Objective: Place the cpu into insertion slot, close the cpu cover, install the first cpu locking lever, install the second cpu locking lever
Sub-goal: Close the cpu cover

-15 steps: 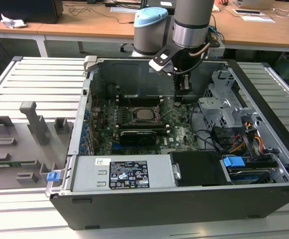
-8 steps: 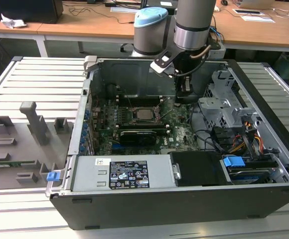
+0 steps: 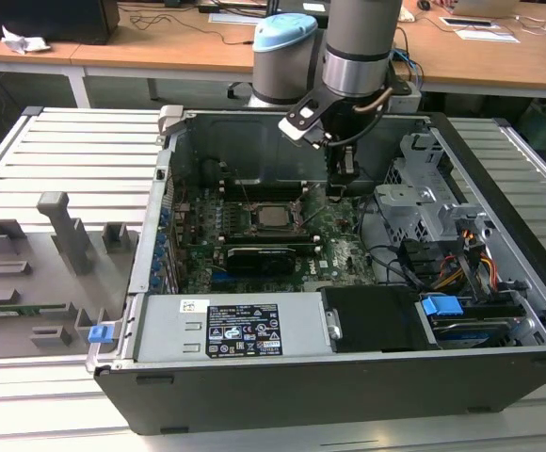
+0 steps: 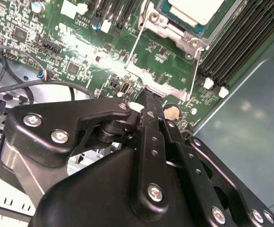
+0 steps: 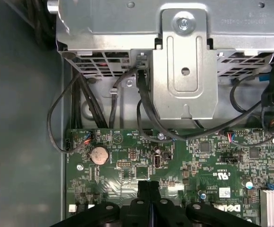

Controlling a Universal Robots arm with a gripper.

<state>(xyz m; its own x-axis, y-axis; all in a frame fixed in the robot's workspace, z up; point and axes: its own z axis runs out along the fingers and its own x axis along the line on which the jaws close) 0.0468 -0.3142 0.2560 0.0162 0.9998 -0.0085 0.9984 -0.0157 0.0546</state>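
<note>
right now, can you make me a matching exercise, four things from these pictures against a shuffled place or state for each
Things:
1 cpu
2 claw
3 coin battery
4 power supply

Places or states:
A shut, over the green board
B grey box bearing a black label
C lying silver face up in the insertion slot
D round and silver, on the green board near its edge

Pairs: 1-C, 2-A, 3-D, 4-B

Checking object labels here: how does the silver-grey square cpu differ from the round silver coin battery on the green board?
Shape: the silver-grey square cpu has straight edges; the round silver coin battery is a disc. Size: the cpu is clearly larger than the battery. Place: the cpu sits towards the middle of the green circuit board; the battery lies near its corner. Both lie flat and show metallic faces.
</note>
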